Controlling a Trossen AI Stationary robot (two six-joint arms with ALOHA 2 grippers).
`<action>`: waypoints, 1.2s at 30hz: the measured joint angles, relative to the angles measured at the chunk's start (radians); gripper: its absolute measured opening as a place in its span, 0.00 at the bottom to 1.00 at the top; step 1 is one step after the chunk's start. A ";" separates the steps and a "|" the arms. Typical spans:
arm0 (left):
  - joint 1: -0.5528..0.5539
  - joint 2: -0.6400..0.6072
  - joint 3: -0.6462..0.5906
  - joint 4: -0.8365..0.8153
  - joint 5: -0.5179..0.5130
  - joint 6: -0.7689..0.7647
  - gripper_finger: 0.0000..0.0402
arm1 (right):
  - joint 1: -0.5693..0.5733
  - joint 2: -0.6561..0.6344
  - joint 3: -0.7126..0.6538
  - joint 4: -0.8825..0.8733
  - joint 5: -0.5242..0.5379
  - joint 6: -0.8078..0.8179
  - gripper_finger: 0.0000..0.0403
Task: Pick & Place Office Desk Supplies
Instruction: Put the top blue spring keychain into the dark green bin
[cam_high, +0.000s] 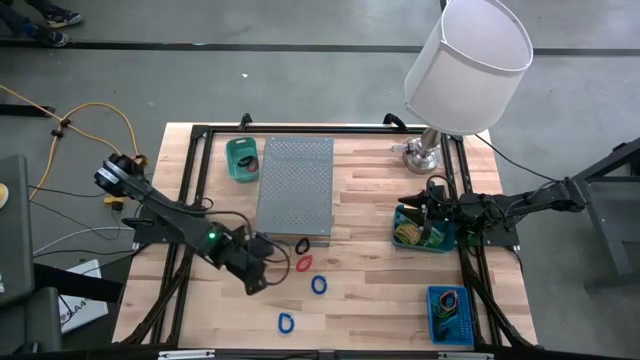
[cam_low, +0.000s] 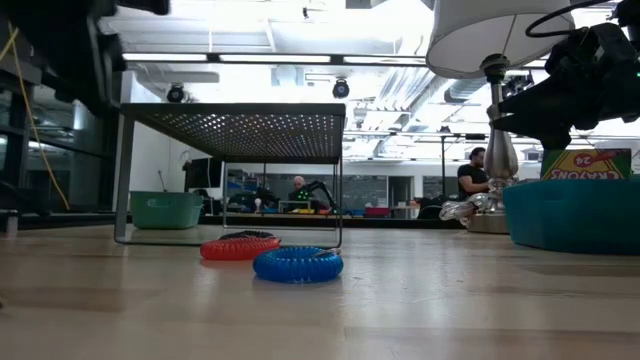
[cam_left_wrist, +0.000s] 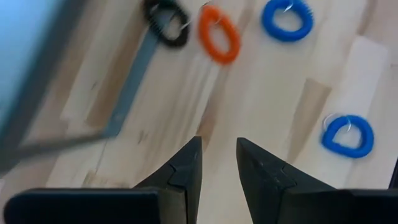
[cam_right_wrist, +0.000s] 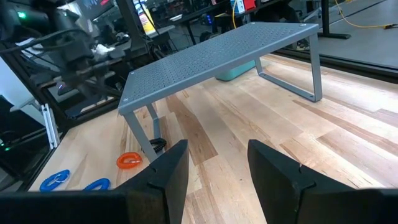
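Four coiled loop clips lie flat on the wooden table: a black one (cam_high: 302, 245) beside the stand's near leg, a red one (cam_high: 304, 263), a blue one (cam_high: 319, 284) and a second blue one (cam_high: 287, 322) nearer the front edge. My left gripper (cam_high: 262, 282) hovers left of them, slanting down. It is open and bare wood shows between its fingers (cam_left_wrist: 219, 155). From here the loops are black (cam_left_wrist: 166, 22), red (cam_left_wrist: 219, 34), blue (cam_left_wrist: 287, 18) and blue (cam_left_wrist: 348, 135). My right gripper (cam_right_wrist: 217, 168) waits open above the teal tray (cam_high: 425, 238) at the right.
A grey perforated metal stand (cam_high: 295, 185) straddles the table's middle, with a green bin (cam_high: 242, 158) at its far left. The lamp (cam_high: 465, 60) stands at the far right. The teal tray holds yellow-green packets (cam_low: 585, 163). A blue tray (cam_high: 450, 312) sits at the near right corner.
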 joint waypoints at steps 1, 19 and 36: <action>0.007 0.018 0.000 0.035 0.000 0.026 0.23 | 0.000 0.000 0.000 0.000 0.000 0.000 0.38; 0.125 0.295 0.000 0.574 0.005 0.383 0.23 | 0.000 0.000 0.000 0.000 0.000 0.000 0.38; 0.135 0.424 0.001 0.788 -0.009 0.642 0.23 | 0.000 0.000 0.000 0.000 0.000 0.000 0.38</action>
